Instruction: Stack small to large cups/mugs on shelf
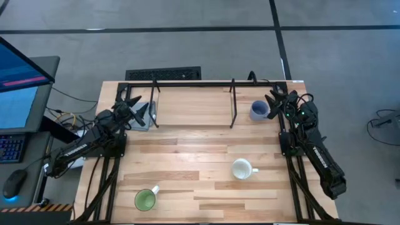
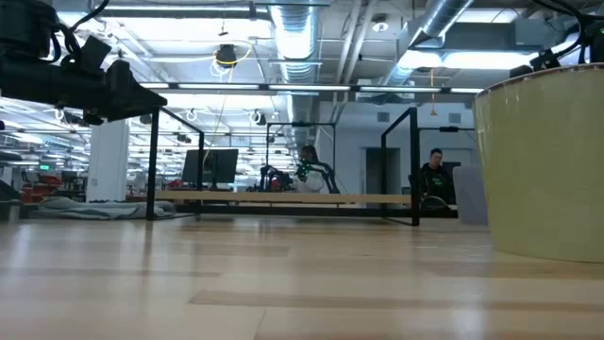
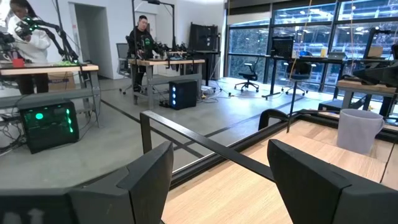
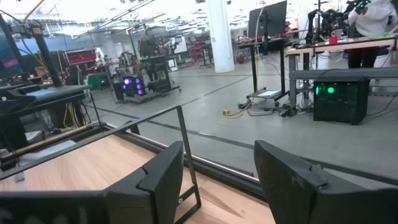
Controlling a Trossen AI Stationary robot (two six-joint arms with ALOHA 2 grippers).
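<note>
From above, the blue-grey mug (image 1: 259, 110) sits alone beside the shelf (image 1: 194, 106) at the table's far right; the white mug (image 1: 241, 169) and green mug (image 1: 146, 199) wait on the table (image 1: 187, 156), unstacked. Wrist views show left claw (image 3: 217, 180) and right claw (image 4: 217, 180) released, empty.
</note>
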